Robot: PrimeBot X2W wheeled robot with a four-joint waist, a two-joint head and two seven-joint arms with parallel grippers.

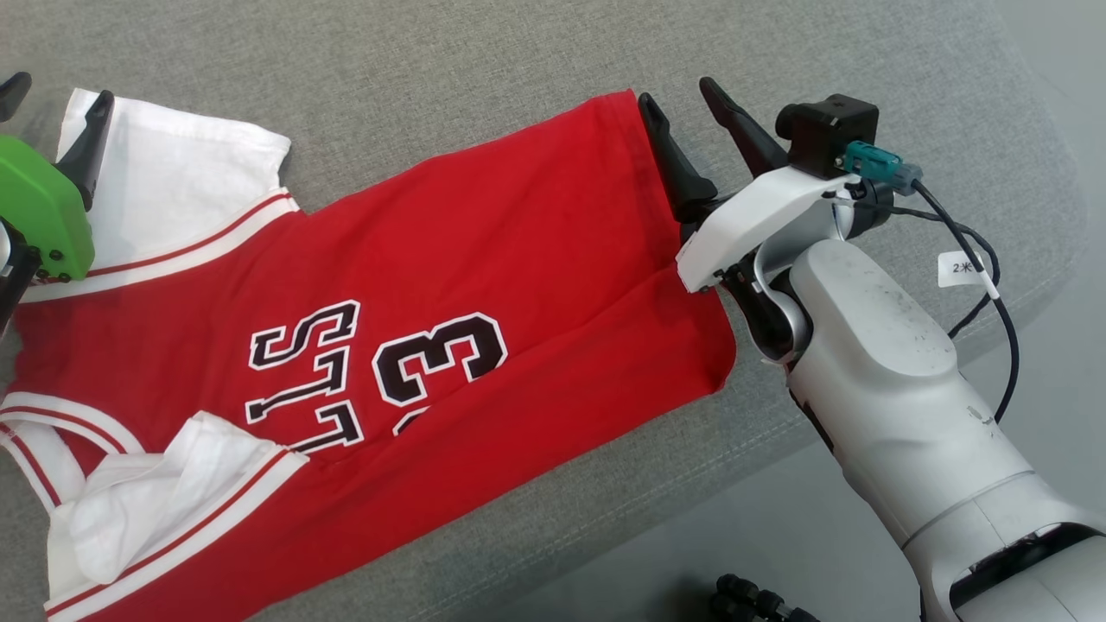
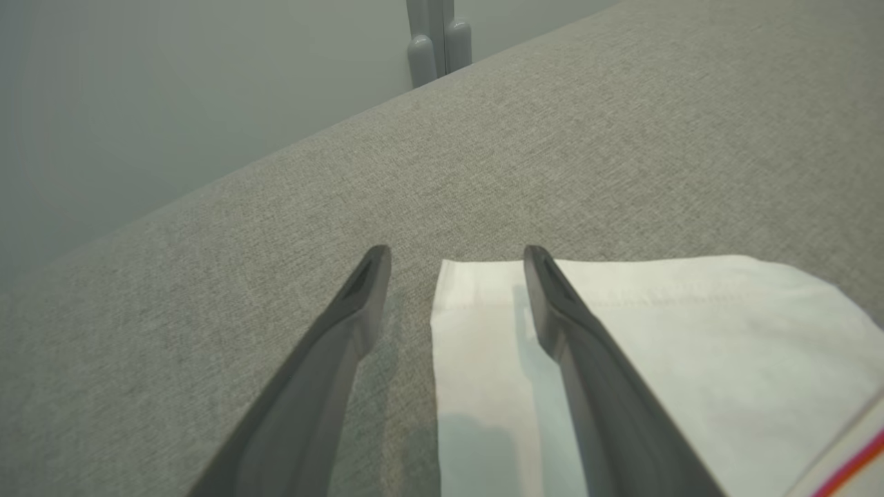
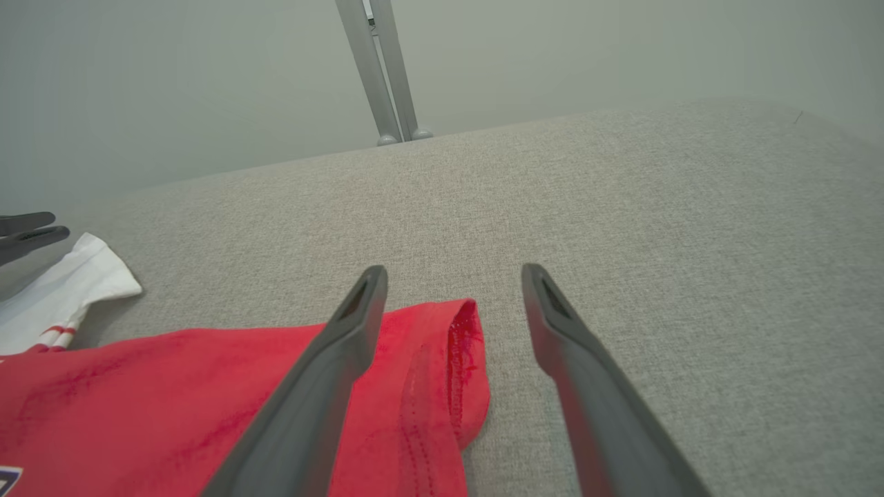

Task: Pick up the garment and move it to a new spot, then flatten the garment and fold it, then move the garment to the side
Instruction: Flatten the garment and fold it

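The garment (image 1: 518,285), a red jersey with white sleeves and black lettering, lies spread across the grey fabric surface (image 1: 432,60). In the head view its hem points toward 2 o'clock and its shoulders toward 9 o'clock. It looks light, soft and limp, likely to sag and crease wherever it is unsupported. Corners and stitched edges therefore seem the best holds: the hem corner (image 3: 463,345) and the upper white sleeve (image 2: 690,331). The lower sleeve (image 1: 155,492), at 7 o'clock, is bunched and will need smoothing. The right gripper (image 3: 452,273) stands wide open and empty, its fingers straddling the hem corner. The left gripper (image 2: 456,257), at 10 o'clock, is also spread wide with nothing held. One of its fingers is over the sleeve's edge and the other over the bare surface.
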